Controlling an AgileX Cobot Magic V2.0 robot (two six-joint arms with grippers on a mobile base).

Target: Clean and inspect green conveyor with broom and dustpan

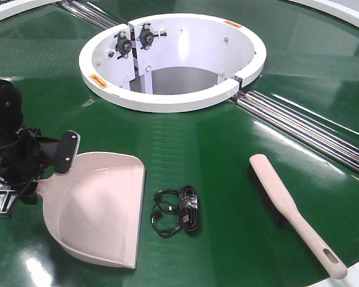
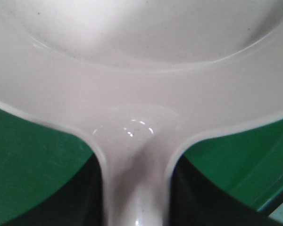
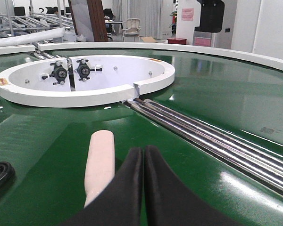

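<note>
Now the right gripper (image 3: pixel 144 150), jaws pressed together on nothing, hovers just right of the broom (image 3: pixel 100 160), whose long axis runs toward the hub (image 3: pixel 85 89) (slotted handle end nearest the robot). The left gripper (image 1: pixel 48 170) clamps the handle of the dustpan (image 1: pixel 99 209) on the green conveyor (image 1: pixel 197 137). One broom, one dustpan.

1 dustpan (image 1: pixel 99 206), 1 broom (image 1: pixel 293 212), perhaps 1 coiled cable (image 1: pixel 178 210).
</note>
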